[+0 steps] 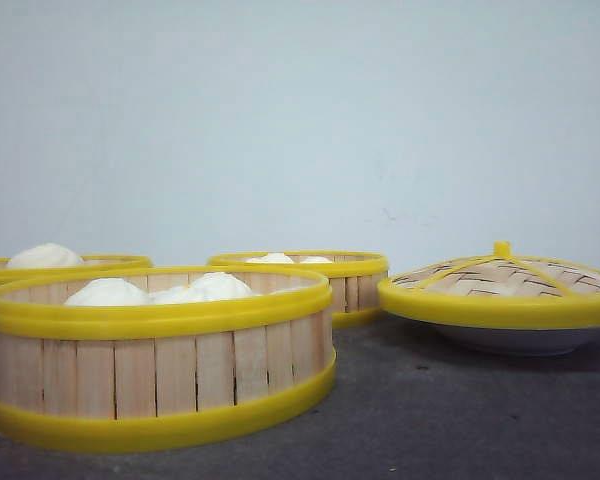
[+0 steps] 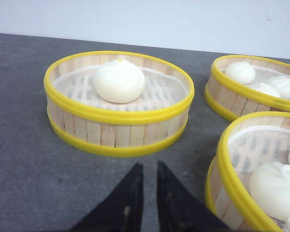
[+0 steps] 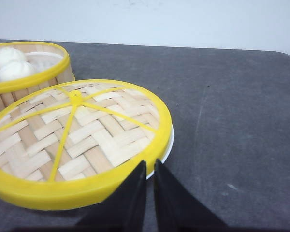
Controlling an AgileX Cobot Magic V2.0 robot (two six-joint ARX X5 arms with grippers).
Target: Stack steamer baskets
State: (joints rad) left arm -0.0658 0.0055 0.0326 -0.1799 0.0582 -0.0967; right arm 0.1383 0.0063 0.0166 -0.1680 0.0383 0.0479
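Note:
Three steamer baskets with pale slat walls and yellow rims stand apart on the dark table, each holding white buns. In the front view one basket [image 1: 160, 375] is near left, one [image 1: 0, 272] far left, one [image 1: 355, 290] at mid-back. In the left wrist view the left gripper [image 2: 150, 166] is shut and empty, just short of the one-bun basket [image 2: 116, 135]; two more baskets [image 2: 232, 101] [image 2: 232, 174] stand off to the side. The right gripper [image 3: 150, 164] is shut and empty at the rim of the woven lid [image 3: 72, 135]. Neither gripper shows in the front view.
The domed woven lid [image 1: 500, 290] with a yellow rim and knob rests on a white plate [image 3: 167, 147] at the right. A basket with three buns [image 3: 29, 79] stands behind it, to the left. A pale wall backs the table.

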